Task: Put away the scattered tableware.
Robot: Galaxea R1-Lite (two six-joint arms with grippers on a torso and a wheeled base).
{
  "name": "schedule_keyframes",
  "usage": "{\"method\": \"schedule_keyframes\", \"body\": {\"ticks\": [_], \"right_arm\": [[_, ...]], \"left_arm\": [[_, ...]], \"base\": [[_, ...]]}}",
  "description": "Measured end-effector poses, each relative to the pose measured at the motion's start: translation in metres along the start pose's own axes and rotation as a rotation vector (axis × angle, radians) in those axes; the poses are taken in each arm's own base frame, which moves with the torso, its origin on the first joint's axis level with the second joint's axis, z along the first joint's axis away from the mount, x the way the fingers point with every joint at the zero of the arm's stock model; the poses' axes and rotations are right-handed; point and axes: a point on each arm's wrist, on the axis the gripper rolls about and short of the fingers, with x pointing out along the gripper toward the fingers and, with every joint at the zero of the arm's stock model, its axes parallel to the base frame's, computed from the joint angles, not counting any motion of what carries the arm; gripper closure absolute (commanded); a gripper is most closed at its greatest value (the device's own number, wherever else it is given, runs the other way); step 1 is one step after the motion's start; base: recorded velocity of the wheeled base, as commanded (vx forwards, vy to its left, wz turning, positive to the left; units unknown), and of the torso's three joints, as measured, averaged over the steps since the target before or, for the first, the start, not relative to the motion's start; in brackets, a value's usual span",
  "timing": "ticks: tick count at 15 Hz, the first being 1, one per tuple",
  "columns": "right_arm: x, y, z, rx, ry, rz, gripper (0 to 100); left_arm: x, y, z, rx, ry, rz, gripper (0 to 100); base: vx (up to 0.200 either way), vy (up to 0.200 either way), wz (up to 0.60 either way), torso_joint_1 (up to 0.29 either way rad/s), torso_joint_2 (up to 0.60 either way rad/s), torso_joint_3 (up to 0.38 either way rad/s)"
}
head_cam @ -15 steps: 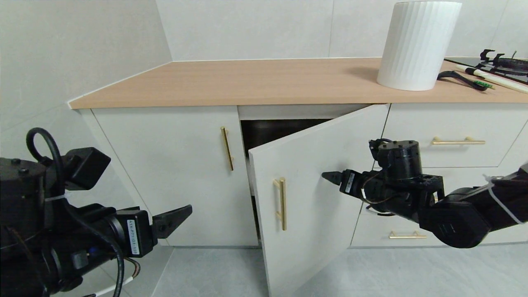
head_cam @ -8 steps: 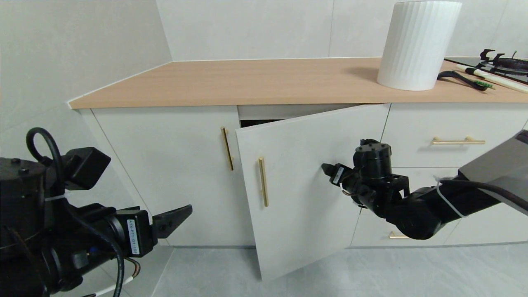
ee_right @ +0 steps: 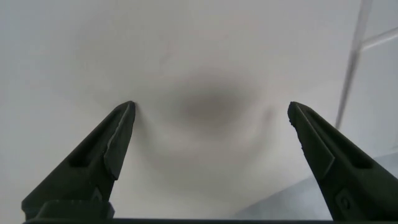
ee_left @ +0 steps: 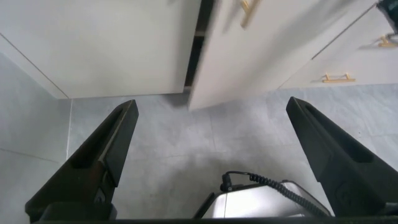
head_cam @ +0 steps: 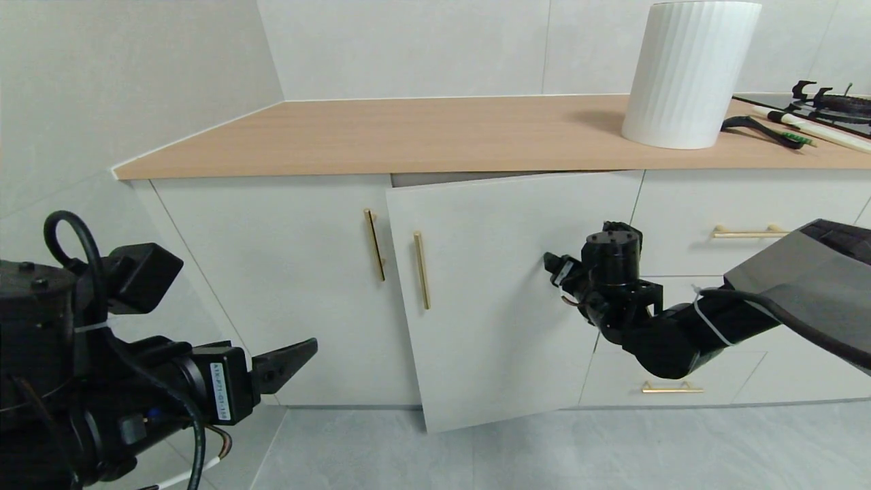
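Note:
The white cabinet door with its gold handle stands almost shut, with a thin dark gap left along its top edge. My right gripper is pressed tip-first against the door's face right of the handle; in the right wrist view it is open, with both fingertips on the white panel. My left gripper hangs low at the left, open and holding nothing, over the grey floor. A black spoon and light chopsticks lie at the counter's far right.
A tall white ribbed container stands on the wooden countertop. A stove grate sits at the far right. Drawers with gold handles are right of the door; another closed door is left of it.
My right gripper has pushed the cabinet door from about half open to almost shut, moving forward with it. The left arm has not moved.

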Motion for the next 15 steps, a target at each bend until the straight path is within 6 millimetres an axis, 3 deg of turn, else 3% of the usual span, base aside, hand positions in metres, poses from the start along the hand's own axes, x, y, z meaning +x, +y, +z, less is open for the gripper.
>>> {"method": "schedule_keyframes", "body": {"ticks": [15], "right_arm": [[0.026, -0.009, 0.016, 0.06, -0.129, -0.085, 0]], "left_arm": [[0.002, 0.0, -0.001, 0.001, 0.007, 0.002, 0]], "base": [[0.0, 0.0, 0.0, 0.0, 0.0, 0.0]]}}
